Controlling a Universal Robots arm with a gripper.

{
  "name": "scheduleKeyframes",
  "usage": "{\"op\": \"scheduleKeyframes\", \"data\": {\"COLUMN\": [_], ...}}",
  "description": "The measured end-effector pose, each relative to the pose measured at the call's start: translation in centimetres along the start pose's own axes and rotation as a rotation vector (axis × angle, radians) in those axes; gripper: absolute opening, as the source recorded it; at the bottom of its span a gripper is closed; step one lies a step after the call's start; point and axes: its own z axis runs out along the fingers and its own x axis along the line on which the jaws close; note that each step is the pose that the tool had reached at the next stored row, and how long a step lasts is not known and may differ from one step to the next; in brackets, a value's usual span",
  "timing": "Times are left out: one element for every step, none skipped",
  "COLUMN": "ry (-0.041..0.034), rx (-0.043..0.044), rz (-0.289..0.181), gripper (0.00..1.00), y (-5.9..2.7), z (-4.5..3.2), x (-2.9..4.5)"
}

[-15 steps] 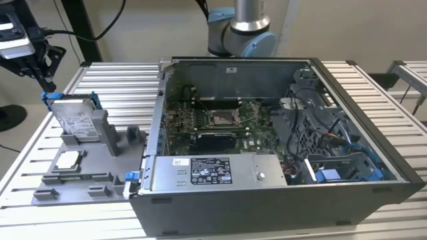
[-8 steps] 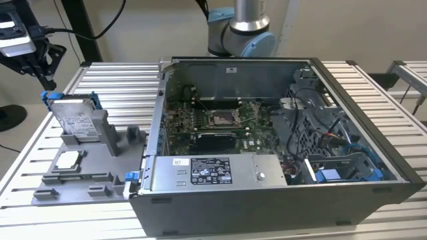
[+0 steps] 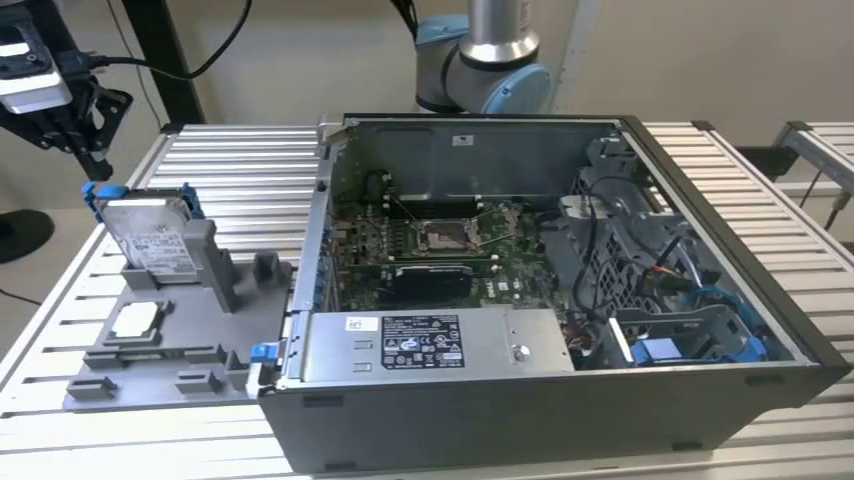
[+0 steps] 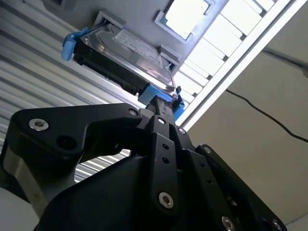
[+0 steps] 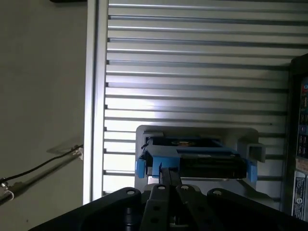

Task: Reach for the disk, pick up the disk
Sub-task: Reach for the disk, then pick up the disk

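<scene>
Slatted metal desk [image 3: 227, 150] carrying an open computer case [image 3: 534, 390] and, toward the exterior view's left, a grey holding fixture [image 3: 200, 330]. Note that the disk [image 3: 150, 235] stands on edge in a slot of this fixture, leaning back slightly. The slot walls appear to keep it from toppling, and its upper end is left free for an approach from above. Your pincer [image 3: 91, 163] hangs just over that upper end, fingers drawn together and clamped on nothing (whether the tips graze the blue plastic cannot be settled). In the second wrist view the tips [image 4: 160, 102] line up with the disk's near end [image 4: 130, 53]. The disk is a flat silver metal body with a white printed label on its broad face and a blue bracket [image 3: 96, 192] along its edges. A square processor chip [image 3: 138, 320] lies flat on the fixture, apart from the disk.
</scene>
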Motion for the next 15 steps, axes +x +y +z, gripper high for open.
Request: {"op": "scheduleKeyframes", "data": {"ry": [-0.0001,-0.0001,-0.0001,0.0,-0.0001,-0.0001,-0.0002,-0.0003,-0.0004,-0.0006,-0.0006,-0.0008,-0.0009,-0.001,-0.0011], "rx": [0.0,0.0,0.0,-0.0001,0.0,-0.0001,-0.0001,-0.0001,0.0,0.0,0.0,0.0,0.0,0.0,0.0], "rz": [0.0,0.0,0.0,0.0,0.001,0.002,0.004,0.006,0.008,0.011,0.015,0.019,0.024,0.027,0.028], "gripper": [0.0,0.0,0.0,0.0,0.0,0.0,0.0,0.0,0.0,0.0,0.0,0.0,0.0,0.0,0.0], "y": [0.0,0.0,0.0,0.0,0.0,0.0,0.0,0.0,0.0,0.0,0.0,0.0,0.0,0.0,0.0], "z": [0.0,0.0,0.0,0.0,0.0,0.0,0.0,0.01,0.0,0.01,0.0,0.0,0.0,0.0,0.0], "x": [0.0,0.0,0.0,0.0,0.0,0.0,0.0,0.0,0.0,-0.01,0.0,0.0,0.0,0.0,0.0]}}
